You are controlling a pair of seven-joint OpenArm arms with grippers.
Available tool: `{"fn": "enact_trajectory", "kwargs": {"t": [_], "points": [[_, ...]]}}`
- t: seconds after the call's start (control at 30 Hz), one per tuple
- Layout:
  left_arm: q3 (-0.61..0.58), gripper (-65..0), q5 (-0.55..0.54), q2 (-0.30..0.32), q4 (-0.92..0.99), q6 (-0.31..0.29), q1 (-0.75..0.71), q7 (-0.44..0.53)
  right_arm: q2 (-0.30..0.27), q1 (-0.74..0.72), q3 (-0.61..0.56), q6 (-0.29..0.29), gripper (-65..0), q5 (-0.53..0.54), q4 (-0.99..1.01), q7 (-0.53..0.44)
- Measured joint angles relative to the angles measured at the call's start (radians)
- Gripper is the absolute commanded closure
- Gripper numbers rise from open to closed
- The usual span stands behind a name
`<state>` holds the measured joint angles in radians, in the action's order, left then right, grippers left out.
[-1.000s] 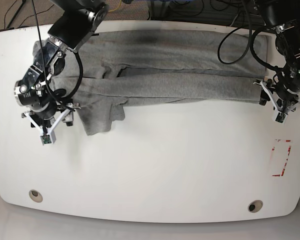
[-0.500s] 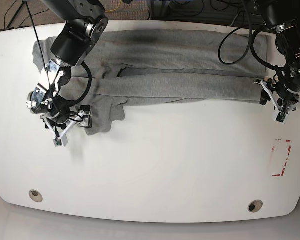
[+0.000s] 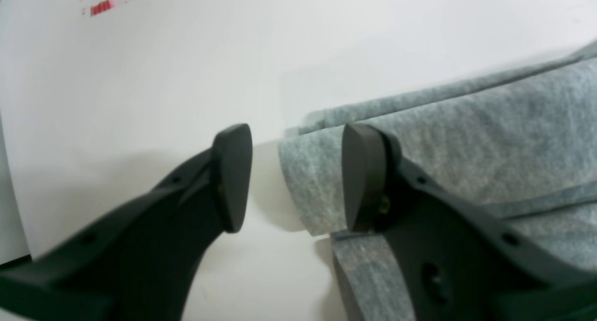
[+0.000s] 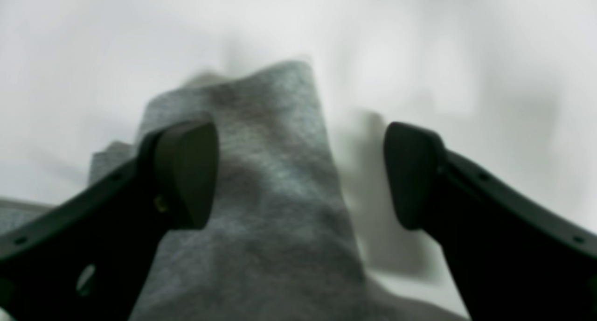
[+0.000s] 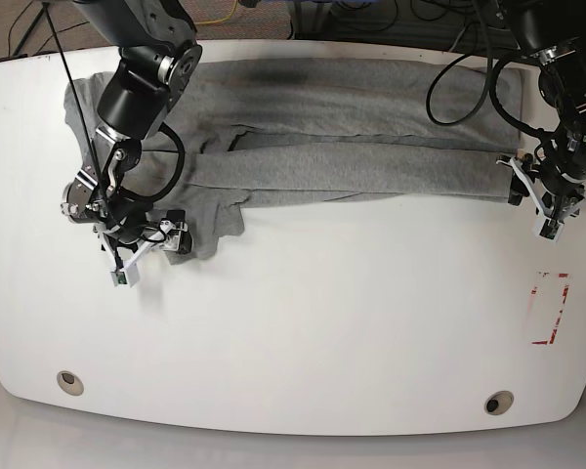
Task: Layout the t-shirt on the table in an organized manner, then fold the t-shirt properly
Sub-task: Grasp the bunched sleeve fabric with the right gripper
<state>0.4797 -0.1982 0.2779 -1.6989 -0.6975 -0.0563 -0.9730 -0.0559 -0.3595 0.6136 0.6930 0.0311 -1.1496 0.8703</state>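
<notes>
Your table [image 5: 303, 322] fills the base view, with its near edge and right corner in view. The t-shirt [image 5: 352, 127] lies along its far side, folded lengthwise into a long band, and no lettering shows. Part of its left end is hidden behind the right arm [image 5: 142, 68]. A sleeve [image 5: 210, 220] sticks out toward you there.

Your right gripper [image 4: 301, 171] stands wide open over that sleeve, one finger [image 4: 186, 171] above the cloth; the view is blurred, and nothing is gripped.

Your left gripper [image 3: 296, 178] is also open, straddling the band's end corner without pinching it.
</notes>
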Motion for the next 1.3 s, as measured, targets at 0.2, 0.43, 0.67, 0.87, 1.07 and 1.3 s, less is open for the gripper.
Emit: {"fn": "enact_trajectory", "kwargs": {"t": [0.2,0.43,0.67,0.87,1.07,1.3], "points": [[0.000,-29.3,-0.001,-0.001,0.000,0.000,0.001,0.000,0.030,-0.001,0.000,0.000,-53.1,0.002,-0.002,-0.008],[0.000,-29.3,0.000,0.000,0.000,0.000,0.001,0.000,0.037,0.003,-0.066,0.000,-51.8,0.003,-0.002,-0.013],[0.000,-29.3,0.000,0.000,0.000,0.000,0.001,0.000,0.056,0.009,-0.090,0.000,-35.0,0.003,-0.003,-0.015],[0.000,-29.3,0.000,-0.001,0.000,0.000,0.001,0.000,0.059,0.012,-0.091,0.000,-12.0,0.010,-0.001,-0.007],[0.000,-29.3,0.000,-0.001,0.000,0.000,0.001,0.000,0.059,0.014,-0.091,-0.001,0.0,0.006,-0.002,0.000],[-0.001,-29.3,0.000,0.000,0.001,0.000,0.002,0.000,0.076,0.032,-0.095,-0.001,-0.6,-0.007,-0.111,0.098]]}}
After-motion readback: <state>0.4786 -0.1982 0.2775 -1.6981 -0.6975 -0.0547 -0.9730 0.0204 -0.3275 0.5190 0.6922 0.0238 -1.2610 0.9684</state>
